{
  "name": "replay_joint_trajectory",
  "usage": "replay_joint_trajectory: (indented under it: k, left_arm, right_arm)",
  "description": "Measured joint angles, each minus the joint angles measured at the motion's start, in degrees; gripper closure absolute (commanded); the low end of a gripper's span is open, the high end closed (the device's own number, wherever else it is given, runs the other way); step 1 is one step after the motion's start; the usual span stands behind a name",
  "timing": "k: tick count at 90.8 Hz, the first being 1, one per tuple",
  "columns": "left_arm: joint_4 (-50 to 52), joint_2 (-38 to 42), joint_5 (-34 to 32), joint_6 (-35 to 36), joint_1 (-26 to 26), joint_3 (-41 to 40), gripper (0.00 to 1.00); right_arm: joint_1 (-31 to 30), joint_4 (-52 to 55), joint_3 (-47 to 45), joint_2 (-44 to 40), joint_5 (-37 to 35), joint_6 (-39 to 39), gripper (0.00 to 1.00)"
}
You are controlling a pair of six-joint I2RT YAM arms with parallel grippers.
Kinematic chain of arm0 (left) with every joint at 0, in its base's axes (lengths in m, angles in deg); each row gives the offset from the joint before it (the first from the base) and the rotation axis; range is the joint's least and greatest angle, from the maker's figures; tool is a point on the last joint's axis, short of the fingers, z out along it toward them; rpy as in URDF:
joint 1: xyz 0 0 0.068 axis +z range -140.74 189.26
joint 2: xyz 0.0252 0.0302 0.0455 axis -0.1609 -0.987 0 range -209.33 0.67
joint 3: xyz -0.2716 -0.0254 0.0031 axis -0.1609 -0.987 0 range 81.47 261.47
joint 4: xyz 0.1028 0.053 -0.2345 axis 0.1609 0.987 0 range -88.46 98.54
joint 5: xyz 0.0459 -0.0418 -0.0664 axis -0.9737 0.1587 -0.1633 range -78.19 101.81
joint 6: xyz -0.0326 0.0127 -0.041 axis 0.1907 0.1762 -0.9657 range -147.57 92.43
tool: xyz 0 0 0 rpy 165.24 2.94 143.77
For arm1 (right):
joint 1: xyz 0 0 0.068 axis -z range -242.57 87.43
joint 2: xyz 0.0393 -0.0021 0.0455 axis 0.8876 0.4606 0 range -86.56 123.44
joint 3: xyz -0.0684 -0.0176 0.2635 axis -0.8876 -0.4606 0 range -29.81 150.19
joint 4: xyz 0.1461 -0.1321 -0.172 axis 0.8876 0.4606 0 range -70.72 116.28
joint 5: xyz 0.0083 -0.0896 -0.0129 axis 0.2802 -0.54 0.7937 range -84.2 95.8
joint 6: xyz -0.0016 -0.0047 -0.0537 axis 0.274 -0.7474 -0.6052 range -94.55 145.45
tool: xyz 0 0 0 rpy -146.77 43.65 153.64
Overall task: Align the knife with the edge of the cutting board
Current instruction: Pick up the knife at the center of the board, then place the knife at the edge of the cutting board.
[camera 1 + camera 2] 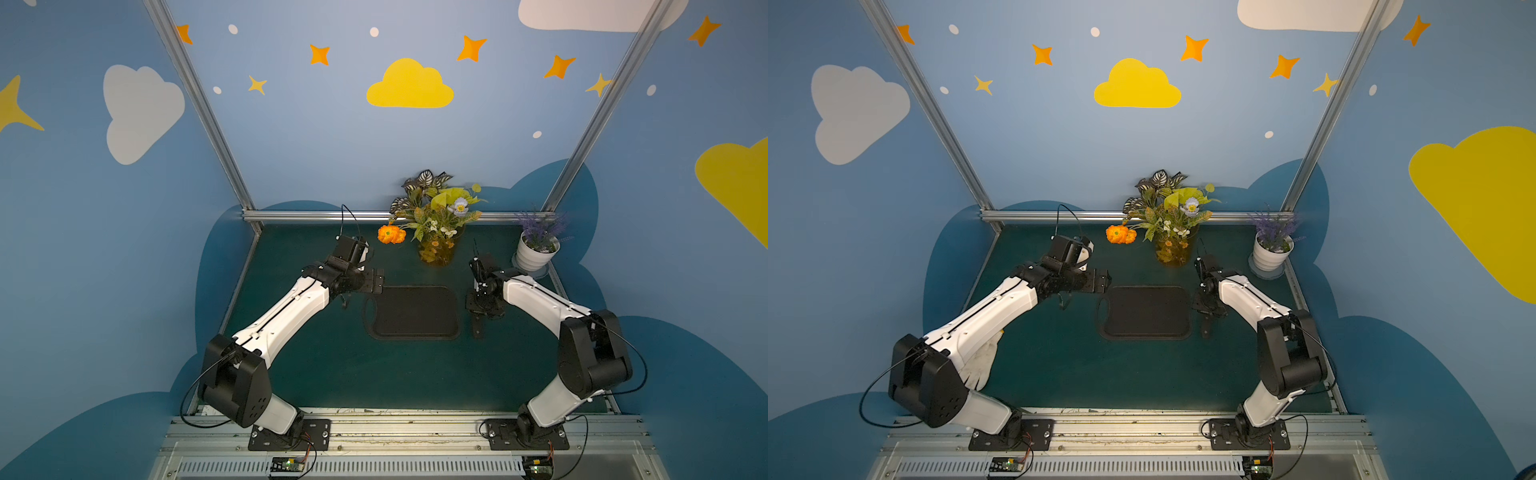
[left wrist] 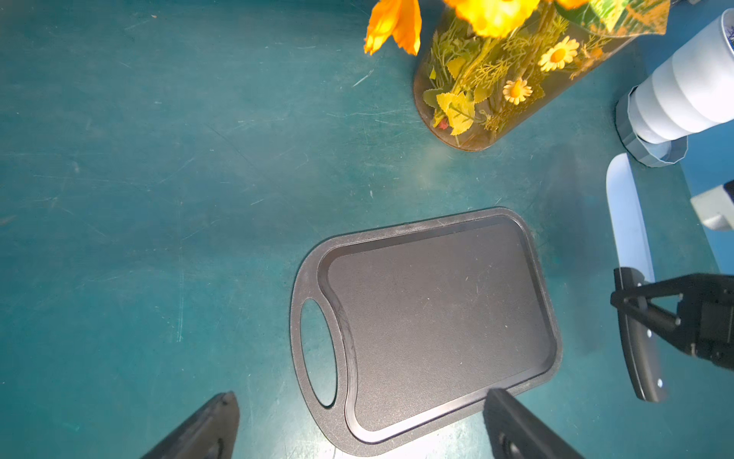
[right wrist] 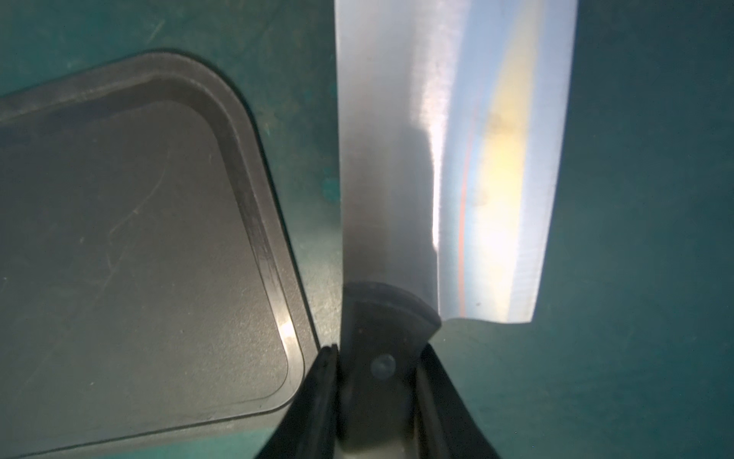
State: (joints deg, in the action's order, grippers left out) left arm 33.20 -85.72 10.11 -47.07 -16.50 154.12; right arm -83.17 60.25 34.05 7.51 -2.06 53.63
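Observation:
The black cutting board [image 1: 415, 311] [image 1: 1146, 311] lies flat on the green mat in both top views, its oval handle hole at the left end. The knife lies just off the board's right short edge. Its broad silver blade [image 3: 437, 159] [image 2: 627, 214] runs nearly parallel to that edge, with a narrow strip of mat between them. My right gripper [image 3: 379, 349] [image 1: 478, 309] is shut on the knife's black handle [image 3: 381, 365] [image 1: 478, 328]. From above, that gripper hides the blade. My left gripper [image 2: 363, 397] [image 1: 376, 280] hangs open and empty over the board's back left corner.
A glass vase of flowers [image 1: 436, 249] stands behind the board, with an orange bloom [image 1: 391, 235] drooping to its left. A white pot of lavender [image 1: 536, 253] sits at the back right, close to my right arm. An aluminium rail [image 1: 316, 215] closes the back edge.

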Motion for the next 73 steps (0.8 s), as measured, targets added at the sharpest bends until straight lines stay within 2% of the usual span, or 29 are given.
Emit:
replay_joint_trajectory:
  k: [34, 73]
  left_arm:
    - [0.0, 0.0, 0.0, 0.0, 0.0, 0.0, 0.0]
    - [0.0, 0.0, 0.3, 0.0, 0.0, 0.0, 0.0]
  right_arm:
    - [-3.4, 0.1, -1.3, -2.8, 0.8, 2.1, 1.0]
    - [-13.2, 0.2, -0.7, -2.4, 1.3, 6.6, 1.0]
